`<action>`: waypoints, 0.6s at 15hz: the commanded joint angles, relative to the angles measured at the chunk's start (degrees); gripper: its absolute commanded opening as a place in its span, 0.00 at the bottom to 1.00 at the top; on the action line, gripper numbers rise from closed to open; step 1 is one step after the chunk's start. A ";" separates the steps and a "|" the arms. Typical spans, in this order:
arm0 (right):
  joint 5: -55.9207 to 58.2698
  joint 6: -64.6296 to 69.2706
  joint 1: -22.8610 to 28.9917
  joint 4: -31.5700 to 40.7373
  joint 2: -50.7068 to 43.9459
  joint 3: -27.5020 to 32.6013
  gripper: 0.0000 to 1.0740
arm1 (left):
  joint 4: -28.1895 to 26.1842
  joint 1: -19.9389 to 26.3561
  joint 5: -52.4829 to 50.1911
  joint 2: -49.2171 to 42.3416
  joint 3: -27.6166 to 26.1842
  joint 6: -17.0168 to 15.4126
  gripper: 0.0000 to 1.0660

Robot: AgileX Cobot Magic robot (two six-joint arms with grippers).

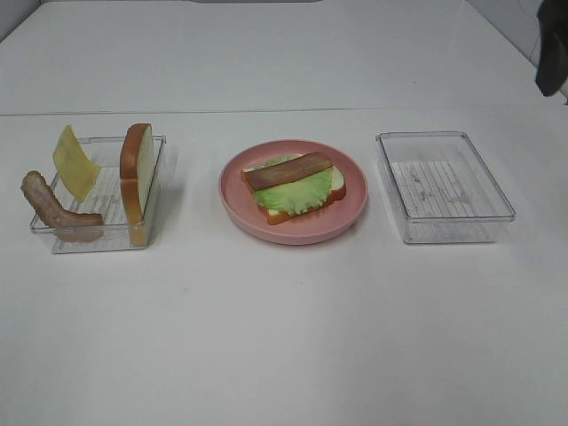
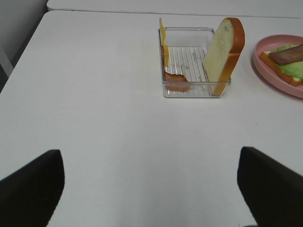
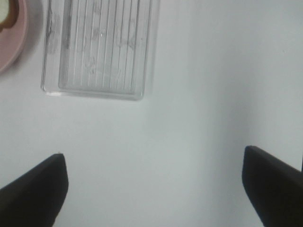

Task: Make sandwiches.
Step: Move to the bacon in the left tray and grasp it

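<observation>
Open sandwich (image 1: 295, 186): bread slice (image 1: 338, 183), lettuce (image 1: 286, 197), bacon strip (image 1: 288, 170) on top.

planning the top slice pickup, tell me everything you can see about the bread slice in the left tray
The bread slice is toy-like, with pale cream faces and a smooth orange-brown crust around its edge, rounded at the top. It stands on its edge, nearly upright with a slight tilt, inside the clear tray. It sits along the tray wall nearest the pink plate and seems to lean on that wall. It rises well above the tray rim. The cheese and bacon sit apart at the opposite side. Nothing grips it.
</observation>
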 commanded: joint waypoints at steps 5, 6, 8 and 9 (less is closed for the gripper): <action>3.50 1.49 -0.23 0.63 -30.25 23.43 0.90 | -0.40 0.11 -0.23 -0.92 0.06 0.00 0.85; 3.50 1.49 -0.23 0.57 -32.60 24.58 0.90 | -0.40 0.11 -0.23 -0.92 0.06 0.00 0.85; 3.32 1.43 -0.23 0.40 -38.27 27.33 0.90 | -0.40 0.11 -0.23 -0.92 0.06 0.00 0.85; 3.32 1.38 -0.23 0.00 -44.12 30.08 0.90 | -0.40 0.11 -0.23 -0.92 0.06 0.00 0.85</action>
